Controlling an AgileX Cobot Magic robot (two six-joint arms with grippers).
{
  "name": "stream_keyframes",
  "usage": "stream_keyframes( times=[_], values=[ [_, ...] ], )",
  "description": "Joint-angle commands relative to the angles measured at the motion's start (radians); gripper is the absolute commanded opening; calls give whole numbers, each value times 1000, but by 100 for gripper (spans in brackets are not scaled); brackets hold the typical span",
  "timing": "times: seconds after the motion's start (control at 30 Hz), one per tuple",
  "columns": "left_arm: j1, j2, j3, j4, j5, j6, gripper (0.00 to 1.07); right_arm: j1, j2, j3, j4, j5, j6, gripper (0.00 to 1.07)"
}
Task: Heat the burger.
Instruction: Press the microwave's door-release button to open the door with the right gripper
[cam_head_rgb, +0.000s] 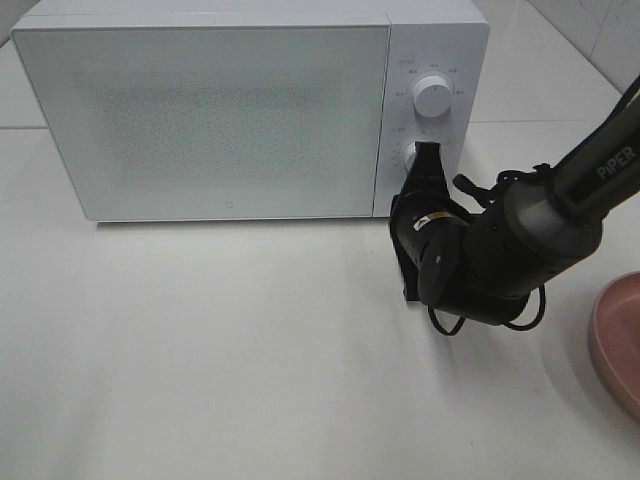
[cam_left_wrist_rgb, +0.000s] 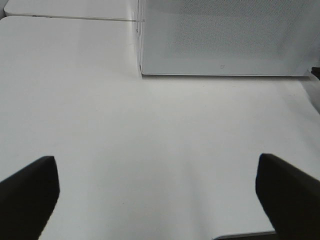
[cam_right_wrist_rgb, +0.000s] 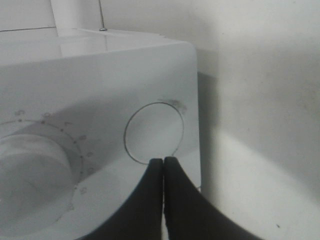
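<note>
White table (cam_head_rgb: 250, 350) fills the scene. Nearest, one left gripper (cam_left_wrist_rgb: 156, 167) hovers over bare tabletop, jaws spread wide and holding nothing. At the near right edge sits one pink plate (cam_head_rgb: 615, 340), partly cut off. One right arm (cam_head_rgb: 560, 210) reaches from the right toward the far side, its wrist rolled. The right gripper (cam_right_wrist_rgb: 163, 162) is clenched on nothing, tips at the rim of one round button (cam_right_wrist_rgb: 152, 132). Farthest stands one microwave (cam_head_rgb: 220, 120), door closed, with two knobs (cam_head_rgb: 432, 96). The burger shows in no view; I cannot tell where it is.
</note>
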Motion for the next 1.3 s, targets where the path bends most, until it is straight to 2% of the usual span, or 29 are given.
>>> stream_keyframes(
  times=[0.03, 0.47, 0.87, 1.3],
  values=[
    [-1, -17, -1, -5, -10, 0, 100, -4, 1, -15, -3, -19, -19, 0],
    [-1, -17, -1, -5, -10, 0, 100, -16, 18, -16, 6, -52, -36, 0],
    [-1, -17, -1, -5, -10, 0, 100, -53, 24, -55, 2, -58, -55, 0],
    [-1, -17, -1, -5, -10, 0, 100, -55, 28, -104, 5, -86, -87, 0]
  ],
)
